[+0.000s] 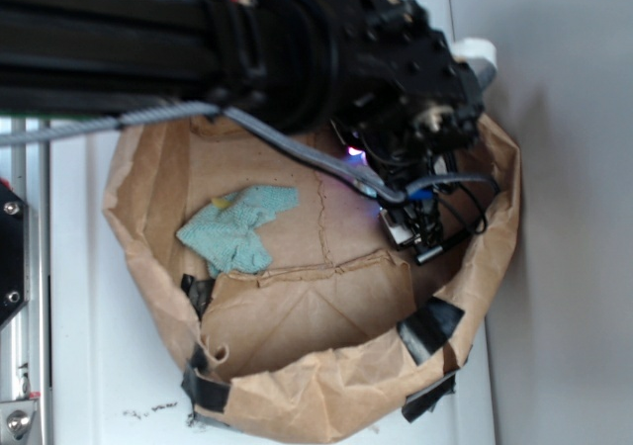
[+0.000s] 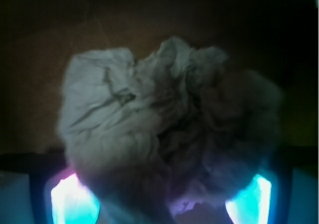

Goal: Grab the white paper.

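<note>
White tabletop (image 1: 99, 366) carries a brown paper bag (image 1: 326, 386) rolled down into a shallow basin and patched with black tape (image 1: 430, 328). Inside, a teal-green cloth rag (image 1: 237, 227) lies toward one side. My gripper (image 1: 427, 239) reaches down at the opposite side of the bag, near its wall. Through my wrist camera, the crumpled white paper (image 2: 164, 129) fills the view, sitting between my fingers (image 2: 72, 201), which glow cyan at the bottom corners. Whether my fingers are pressing into it, I cannot tell.
</note>
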{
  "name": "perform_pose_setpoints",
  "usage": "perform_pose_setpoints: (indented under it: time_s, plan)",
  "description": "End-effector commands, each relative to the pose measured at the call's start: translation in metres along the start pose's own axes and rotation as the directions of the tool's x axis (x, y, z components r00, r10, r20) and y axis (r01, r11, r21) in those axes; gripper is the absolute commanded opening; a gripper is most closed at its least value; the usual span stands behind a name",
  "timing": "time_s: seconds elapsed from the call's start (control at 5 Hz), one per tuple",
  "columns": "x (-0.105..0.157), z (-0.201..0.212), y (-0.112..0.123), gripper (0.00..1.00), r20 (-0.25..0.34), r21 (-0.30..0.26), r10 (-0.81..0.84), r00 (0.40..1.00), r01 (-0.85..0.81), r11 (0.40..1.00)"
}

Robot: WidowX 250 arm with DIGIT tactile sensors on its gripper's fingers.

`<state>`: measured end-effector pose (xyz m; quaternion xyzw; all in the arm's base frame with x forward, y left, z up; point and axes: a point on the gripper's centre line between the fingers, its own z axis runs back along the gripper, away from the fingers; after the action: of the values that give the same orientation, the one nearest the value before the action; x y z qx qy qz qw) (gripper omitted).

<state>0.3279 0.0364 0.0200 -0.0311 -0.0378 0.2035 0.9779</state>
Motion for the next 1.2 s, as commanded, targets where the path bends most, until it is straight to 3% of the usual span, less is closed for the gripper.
perform_pose_setpoints:
  time_s: [0.0, 0.2, 0.6, 0.8, 1.0]
  plan:
    - [0.010, -0.008, -0.002, 0.00, 0.049, 0.050, -0.012, 0.999, 0.010, 0.999]
    - [0.007, -0.004, -0.001, 0.00, 0.059, 0.058, -0.013, 0.998, 0.010, 0.998]
    - [-0.016, 0.055, 0.015, 0.00, 0.118, -0.084, -0.022, 0.993, 0.032, 0.996]
    - [-0.033, 0.080, 0.027, 0.00, 0.123, -0.150, -0.033, 0.992, 0.051, 0.987]
    - [-0.047, 0.097, 0.034, 0.00, 0.084, -0.206, -0.057, 0.995, 0.073, 0.976]
